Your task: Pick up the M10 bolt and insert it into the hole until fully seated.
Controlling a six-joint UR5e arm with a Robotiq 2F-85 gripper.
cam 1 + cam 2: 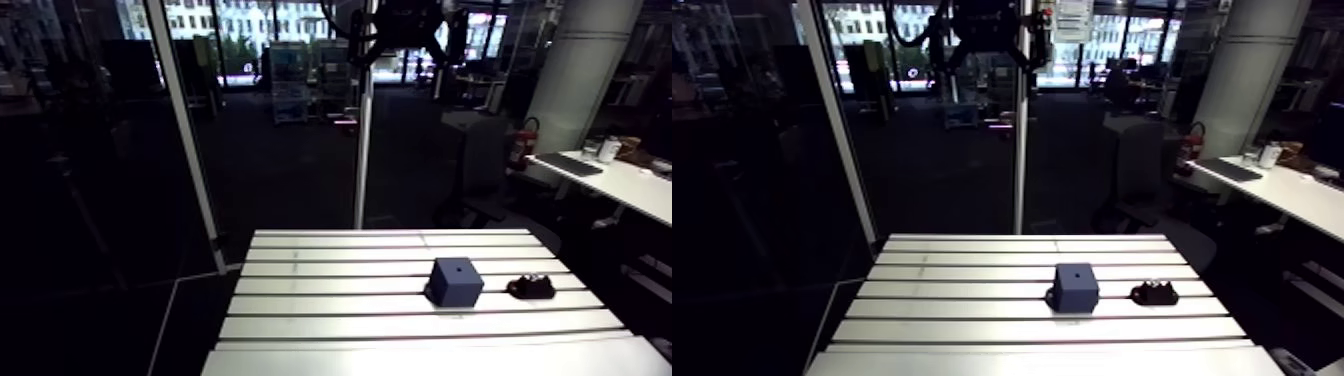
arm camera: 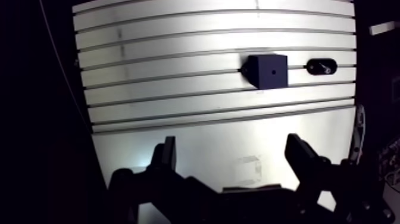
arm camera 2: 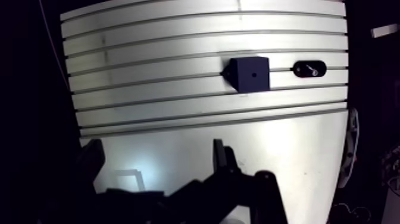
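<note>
The M10 bolt (image 2: 324, 67) lies in a small black oval holder (image 2: 311, 67) on the slotted table (image 2: 178, 89), just beside a dark blue block (image 2: 262, 74) but not touching it. The block stands square on the table, and the hole (image 2: 273, 71) in its top face is empty. The gripper (image 2: 232, 149) hangs high over the table's plain near part, well apart from both, with its fingers (image 2: 168, 156) spread wide and nothing between them.
</note>
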